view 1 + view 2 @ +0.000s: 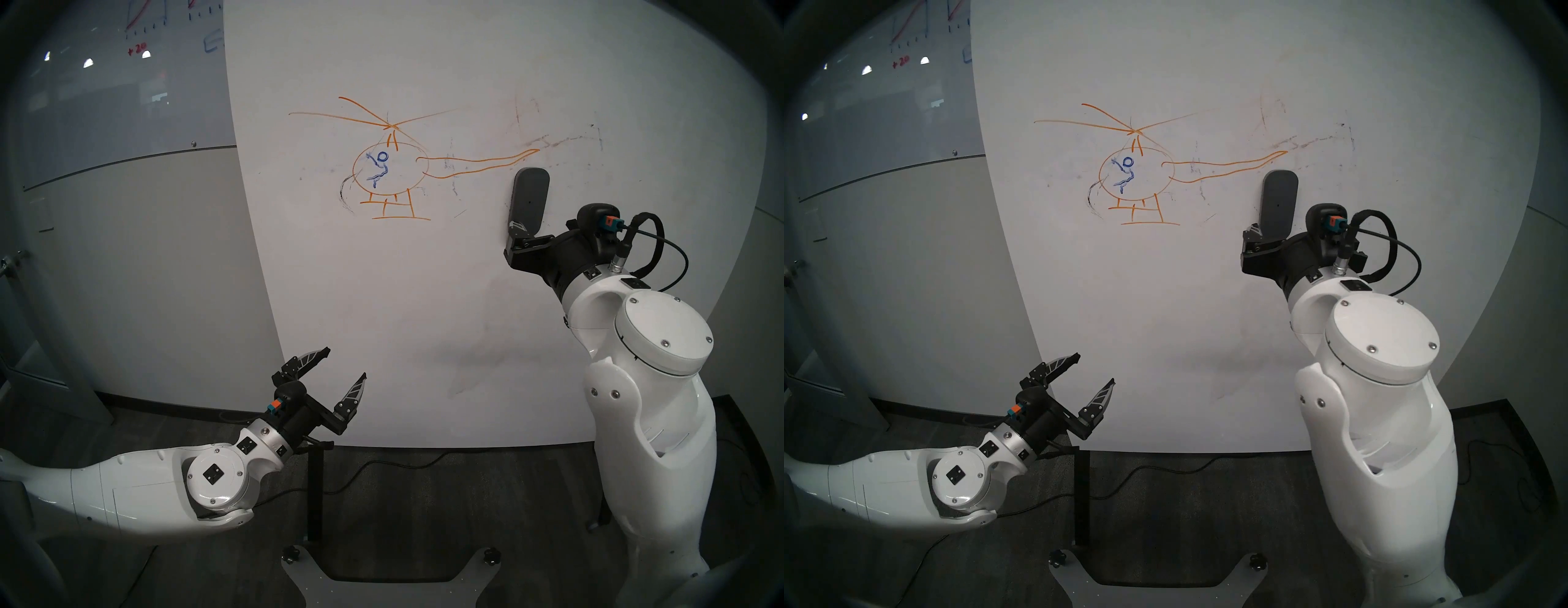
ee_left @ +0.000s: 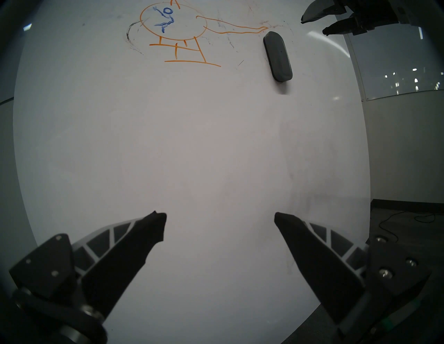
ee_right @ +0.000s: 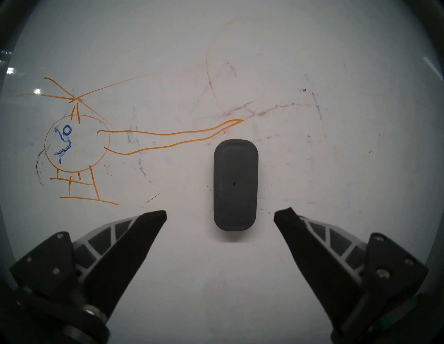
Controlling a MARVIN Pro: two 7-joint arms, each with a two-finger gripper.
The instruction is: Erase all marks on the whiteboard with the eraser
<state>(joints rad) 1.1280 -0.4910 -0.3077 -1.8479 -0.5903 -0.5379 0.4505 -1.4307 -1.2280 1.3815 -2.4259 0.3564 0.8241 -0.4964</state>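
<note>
My right gripper (image 3: 220,212) is spread wide and holds nothing. Through its wrist camera the eraser (image 3: 235,185) sits upright on the whiteboard (image 3: 240,276), straight ahead of the gap between the two fingers, its lower end level with the fingertips (image 3: 158,216) but touching neither of them. From the head view the left finger of that gripper overlaps the eraser's lower end; I cannot tell from there how far the tips are from the board.

The marks lie mostly to the left of and above this gripper. The orange helicopter (image 3: 77,144) is off to the left, with its tail (image 3: 182,135) running toward the eraser and ending just above the eraser's top edge. The blue figure (image 3: 64,144) sits inside the cabin circle. Black scribbles (image 3: 39,165) curl off the cabin's far left side, and faint reddish smudges (image 3: 264,110) spread above and to the right of the eraser.

My left gripper (image 1: 345,365) is low, also spread wide and empty, its tips facing a bare lower part of the board. From its wrist camera the eraser (image 2: 278,56) is well above and to the right, and the helicopter (image 2: 177,31) well above it.
</note>
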